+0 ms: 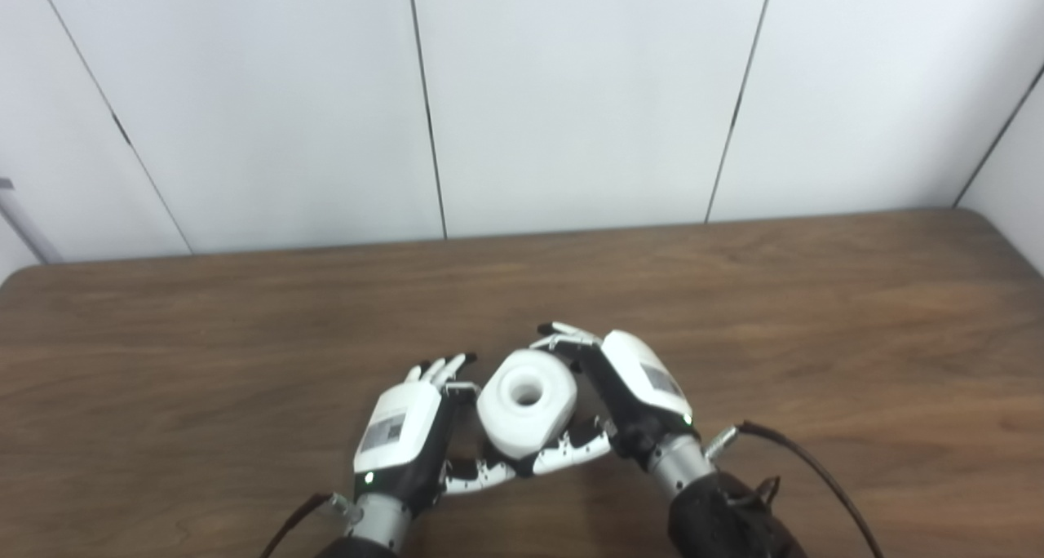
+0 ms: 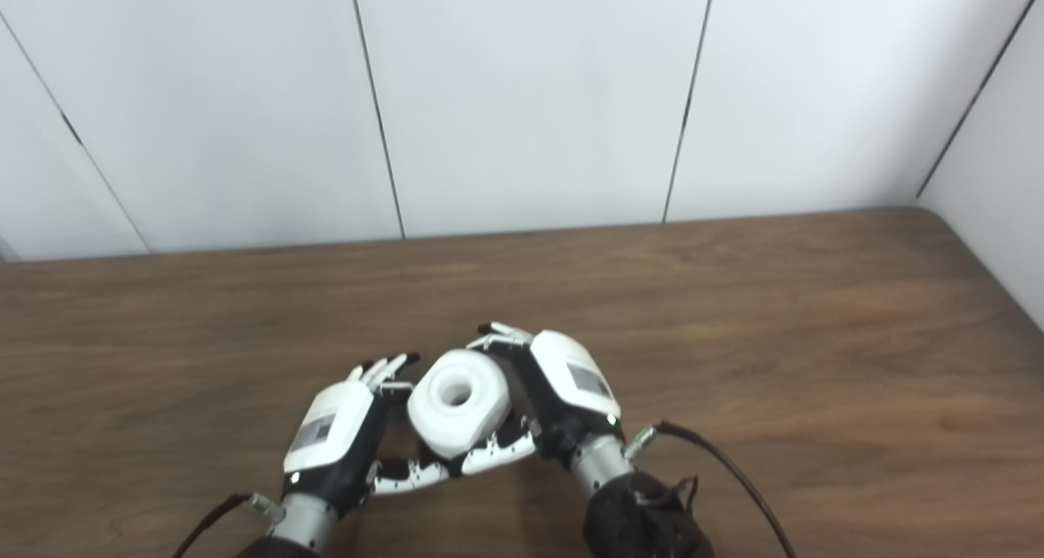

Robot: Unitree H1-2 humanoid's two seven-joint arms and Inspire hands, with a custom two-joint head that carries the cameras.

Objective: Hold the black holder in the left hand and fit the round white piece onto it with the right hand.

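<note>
The round white piece (image 1: 527,409), a thick ring with a centre hole facing up, is held above the table near its front middle. My right hand (image 1: 632,391) is shut on it, with fingers (image 1: 567,335) curled over its far side and the thumb under its near side. My left hand (image 1: 408,427) is just left of the piece with its palm towards it, fingers stretched out and apart, and thumb reaching under the piece. I cannot make out the black holder; only a small dark bit (image 1: 462,391) shows between my left hand and the piece.
The brown wooden table (image 1: 816,313) stretches far to both sides and back to a white panelled wall (image 1: 571,93). A black cable (image 1: 807,460) loops from my right wrist over the table at the front right.
</note>
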